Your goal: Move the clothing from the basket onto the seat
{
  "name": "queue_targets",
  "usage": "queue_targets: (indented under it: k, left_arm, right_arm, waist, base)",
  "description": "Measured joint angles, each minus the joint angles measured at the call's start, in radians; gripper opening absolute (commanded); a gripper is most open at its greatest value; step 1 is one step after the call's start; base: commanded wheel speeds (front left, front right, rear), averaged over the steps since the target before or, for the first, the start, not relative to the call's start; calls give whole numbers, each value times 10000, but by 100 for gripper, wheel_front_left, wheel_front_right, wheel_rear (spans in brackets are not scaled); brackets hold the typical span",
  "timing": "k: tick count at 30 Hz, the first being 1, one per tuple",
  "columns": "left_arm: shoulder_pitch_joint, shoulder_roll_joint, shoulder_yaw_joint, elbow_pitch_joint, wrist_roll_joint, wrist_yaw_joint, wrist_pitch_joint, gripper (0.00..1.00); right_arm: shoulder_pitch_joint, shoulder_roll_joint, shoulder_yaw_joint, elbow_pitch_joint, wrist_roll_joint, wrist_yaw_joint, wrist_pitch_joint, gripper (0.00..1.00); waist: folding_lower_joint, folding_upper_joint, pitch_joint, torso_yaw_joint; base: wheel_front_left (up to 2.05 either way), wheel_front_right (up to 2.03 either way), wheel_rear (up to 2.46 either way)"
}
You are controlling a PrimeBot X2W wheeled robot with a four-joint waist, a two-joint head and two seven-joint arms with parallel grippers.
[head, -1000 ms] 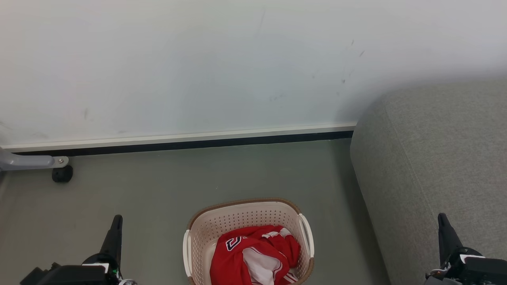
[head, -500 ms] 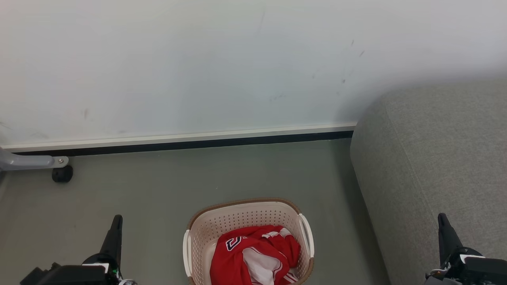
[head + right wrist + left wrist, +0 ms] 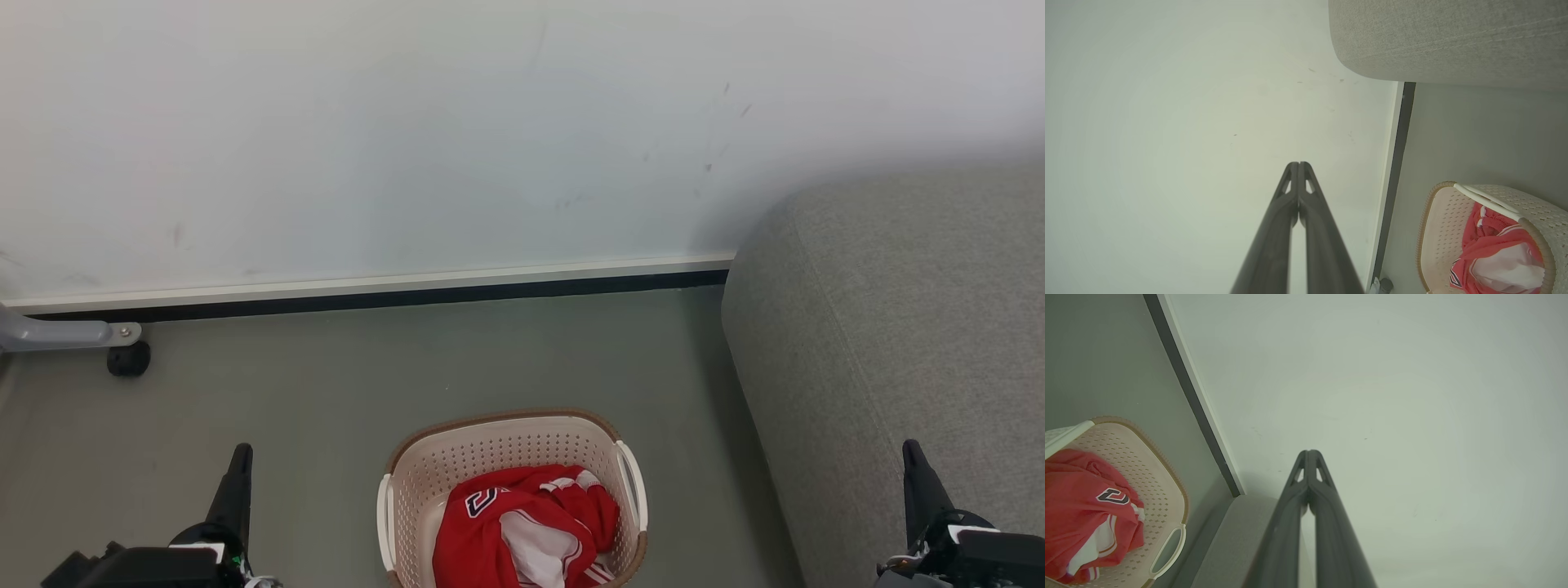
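At six o'clock in my head view the basket (image 3: pixel 498 447) runs off the bottom edge, and the clothing (image 3: pixel 473 547) goes with it. Bunched as it is, I cannot tell one garment from two, and the navy lettering (image 3: pixel 482 501) folds away unread. The seat (image 3: pixel 898 327) is cut off at three o'clock, the grey wheeled leg (image 3: pixel 61 334) at nine. In my left wrist view my left fingers (image 3: pixel 1329 531) hide part of the seat.

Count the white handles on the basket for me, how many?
2. The left handle is on the left wall of the basket, the right handle on its right wall. None seem hidden.
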Motion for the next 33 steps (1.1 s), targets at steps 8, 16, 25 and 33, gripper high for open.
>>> queue_targets:
  k: [8,16,25,33]
  left_arm:
    - [0,0,0,0,0,0,0,0]
    - [0,0,0,0,0,0,0,0]
    - [0,0,0,0,0,0,0,0]
    - [0,0,0,0,0,0,0,0]
  right_arm:
    - [0,0,0,0,0,0,0,0]
    - [0,0,0,0,0,0,0,0]
    - [0,0,0,0,0,0,0,0]
    - [0,0,0,0,0,0,0,0]
  waist:
    - [0,0,0,0]
    - [0,0,0,0]
    - [0,0,0,0]
    - [0,0,0,0]
  base:
    - [0,0,0]
    - [0,0,0]
    - [0,0,0]
    - [0,0,0]
